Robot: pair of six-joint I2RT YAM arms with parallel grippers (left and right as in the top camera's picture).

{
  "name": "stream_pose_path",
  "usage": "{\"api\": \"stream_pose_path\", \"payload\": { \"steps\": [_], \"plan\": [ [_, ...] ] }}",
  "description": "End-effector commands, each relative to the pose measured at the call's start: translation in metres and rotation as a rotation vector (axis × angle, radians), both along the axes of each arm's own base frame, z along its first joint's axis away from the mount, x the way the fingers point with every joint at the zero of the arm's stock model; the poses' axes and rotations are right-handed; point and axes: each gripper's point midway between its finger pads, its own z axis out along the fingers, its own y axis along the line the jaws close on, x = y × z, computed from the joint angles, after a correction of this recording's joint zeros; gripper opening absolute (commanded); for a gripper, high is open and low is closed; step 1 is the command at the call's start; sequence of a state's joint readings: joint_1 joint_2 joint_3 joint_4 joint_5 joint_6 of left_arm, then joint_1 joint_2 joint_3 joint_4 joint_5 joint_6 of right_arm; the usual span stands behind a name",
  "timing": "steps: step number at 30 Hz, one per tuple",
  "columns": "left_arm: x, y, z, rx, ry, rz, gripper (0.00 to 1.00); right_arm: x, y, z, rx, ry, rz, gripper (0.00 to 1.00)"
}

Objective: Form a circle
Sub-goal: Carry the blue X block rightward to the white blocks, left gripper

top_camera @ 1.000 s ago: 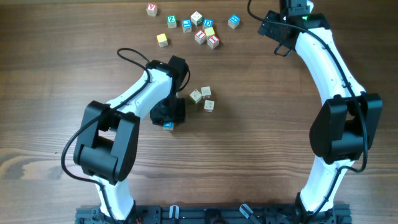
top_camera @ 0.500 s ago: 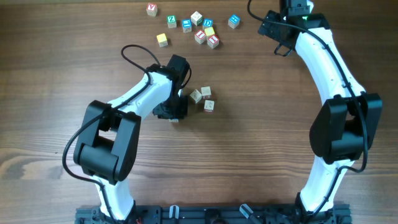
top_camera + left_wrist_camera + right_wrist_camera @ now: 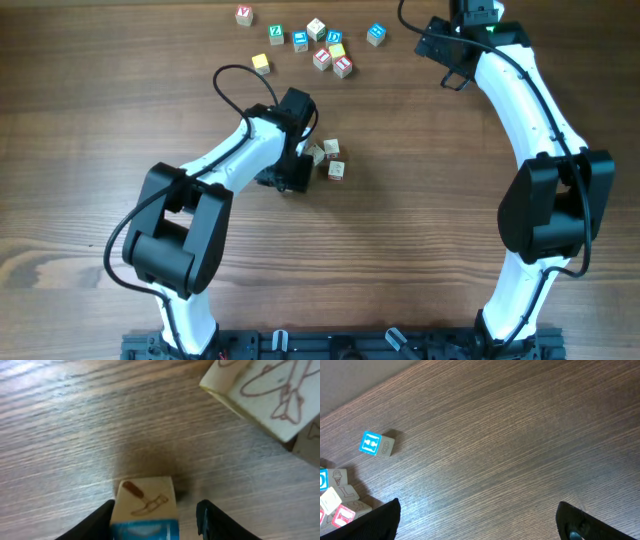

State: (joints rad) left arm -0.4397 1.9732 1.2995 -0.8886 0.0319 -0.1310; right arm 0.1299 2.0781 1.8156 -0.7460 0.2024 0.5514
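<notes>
Shifted right to just beside the three-cube cluster (image 3: 327, 157), left gripper (image 3: 155, 521) straddles the hammer cube (image 3: 145, 497) half-open, unclamped, while right gripper (image 3: 477, 525) gapes empty; pushing on could scatter that cluster.

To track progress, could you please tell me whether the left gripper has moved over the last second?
Yes: the left gripper has moved right, closer to the small red-faced wooden cube.

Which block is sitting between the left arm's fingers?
The hammer-picture block with a blue side; the other blocks lie outside the fingers.
</notes>
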Motion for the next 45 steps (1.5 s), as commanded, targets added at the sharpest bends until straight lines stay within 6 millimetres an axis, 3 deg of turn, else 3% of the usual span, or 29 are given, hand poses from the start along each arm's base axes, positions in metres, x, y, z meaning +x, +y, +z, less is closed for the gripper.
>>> {"api": "stream_pose_path", "payload": {
  "steps": [1,6,11,14,24,33,40,45],
  "plan": [
    [0.010,-0.005,0.011,-0.011,-0.022,-0.024,0.50,0.001,0.002,-0.004,0.006,0.006,0.006,1.00],
    [0.008,-0.005,0.011,-0.009,-0.015,-0.016,0.51,0.001,0.002,-0.004,0.007,0.007,0.006,1.00],
    [0.010,-0.010,0.012,-0.037,-0.022,-0.020,0.39,0.001,0.002,-0.004,0.006,0.006,0.006,1.00],
    [0.016,-0.015,0.012,-0.062,-0.042,-0.023,0.25,0.001,0.002,-0.004,0.006,0.006,0.006,1.00],
    [0.027,-0.034,0.016,-0.158,-0.081,-0.030,0.27,0.001,0.002,-0.004,0.006,0.006,0.006,1.00],
    [0.023,-0.032,0.015,-0.150,-0.063,-0.029,0.41,0.001,0.002,-0.004,0.006,0.007,0.006,1.00],
    [0.017,-0.030,0.014,-0.139,-0.039,-0.029,0.32,0.001,0.002,-0.004,0.006,0.006,0.007,1.00],
    [0.011,-0.040,0.014,-0.138,-0.044,-0.114,0.32,0.001,0.002,-0.004,0.006,0.007,0.007,1.00]
  ]
}}
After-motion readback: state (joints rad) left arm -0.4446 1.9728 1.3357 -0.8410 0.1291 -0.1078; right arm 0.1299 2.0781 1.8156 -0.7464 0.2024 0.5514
